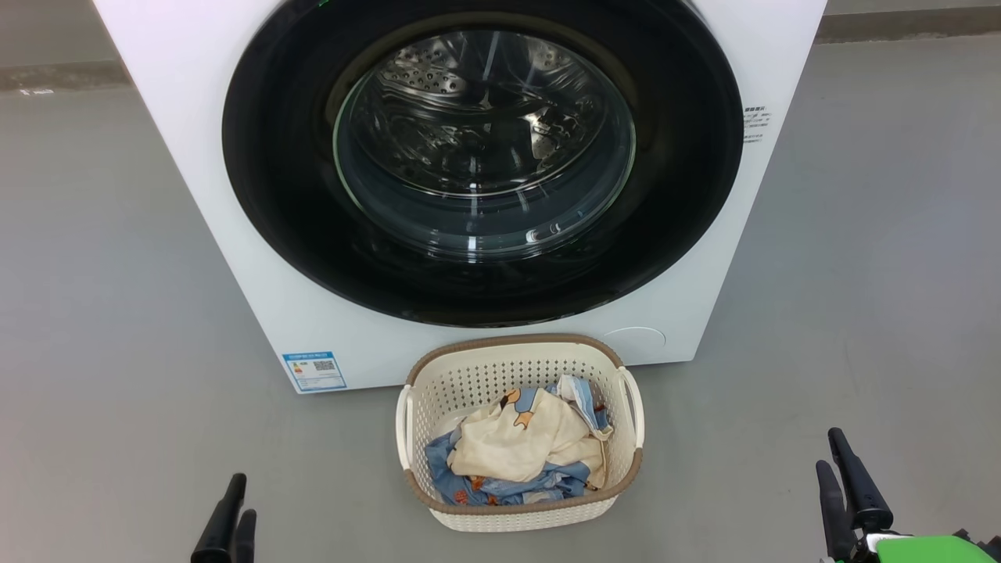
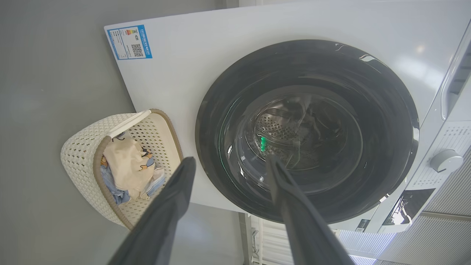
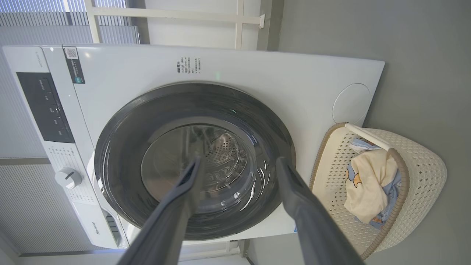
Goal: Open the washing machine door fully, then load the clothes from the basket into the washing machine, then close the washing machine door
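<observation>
Two pincers: left pincer [image 1: 238, 500] and right pincer [image 1: 829, 450], fingers apart, empty.
Basket: oval cream-white perforated plastic basket [image 1: 508, 375] between them, holding cream-yellow and blue clothes [image 1: 516, 446].
Door: round black-rimmed glass door [image 1: 281, 195] shut, beyond both.

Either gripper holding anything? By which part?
Nothing held. The left gripper and right gripper both stand open and empty, apart from the washing machine door; the clothes lie in the basket.
</observation>
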Available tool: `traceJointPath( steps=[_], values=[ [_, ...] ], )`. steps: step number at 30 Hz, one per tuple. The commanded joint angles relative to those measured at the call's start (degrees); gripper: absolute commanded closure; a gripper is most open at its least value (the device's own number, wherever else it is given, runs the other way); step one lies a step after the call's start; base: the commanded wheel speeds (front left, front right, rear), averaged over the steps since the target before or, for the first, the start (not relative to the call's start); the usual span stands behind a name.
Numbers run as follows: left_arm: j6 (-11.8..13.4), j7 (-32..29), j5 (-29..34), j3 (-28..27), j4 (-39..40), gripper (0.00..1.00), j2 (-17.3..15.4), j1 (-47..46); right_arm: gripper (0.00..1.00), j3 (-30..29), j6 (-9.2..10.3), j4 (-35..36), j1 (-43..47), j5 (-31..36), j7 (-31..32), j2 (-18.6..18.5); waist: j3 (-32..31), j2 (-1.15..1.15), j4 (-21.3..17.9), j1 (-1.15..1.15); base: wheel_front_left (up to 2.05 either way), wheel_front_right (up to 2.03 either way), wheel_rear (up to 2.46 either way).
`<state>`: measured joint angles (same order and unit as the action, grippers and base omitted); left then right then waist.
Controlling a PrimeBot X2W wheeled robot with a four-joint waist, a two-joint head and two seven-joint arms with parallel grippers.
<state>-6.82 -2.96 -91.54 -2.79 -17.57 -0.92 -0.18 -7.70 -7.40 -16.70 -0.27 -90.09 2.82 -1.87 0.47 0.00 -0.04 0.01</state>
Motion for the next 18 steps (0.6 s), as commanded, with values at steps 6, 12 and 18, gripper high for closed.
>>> traceJointPath(
  steps=[6, 12, 18],
  values=[
    [-0.26, 1.4, 2.11, -0.24, 2.15, 0.0, -1.08, -0.94, 0.0, 0.93, -0.02, 2.95, -0.78, 3.85, -1.38, -1.02, 0.05, 0.0, 0.0, -0.01, 0.0, 0.0, 0.0],
    [-0.29, 2.58, 5.13, -0.42, 2.52, 0.0, -1.16, -0.89, 0.0, 1.33, -0.02, 4.35, -0.62, 9.34, -2.55, -1.42, 0.0, 0.0, 0.1, -0.01, 0.0, 0.0, 0.0],
    [-0.31, 3.59, 8.45, -0.84, 2.59, 0.0, -1.16, -0.94, 0.0, 1.59, -0.03, 5.56, -0.58, 14.68, -3.55, -1.7, -0.05, 0.0, 0.15, -0.01, 0.0, 0.0, 0.0]
  ],
)
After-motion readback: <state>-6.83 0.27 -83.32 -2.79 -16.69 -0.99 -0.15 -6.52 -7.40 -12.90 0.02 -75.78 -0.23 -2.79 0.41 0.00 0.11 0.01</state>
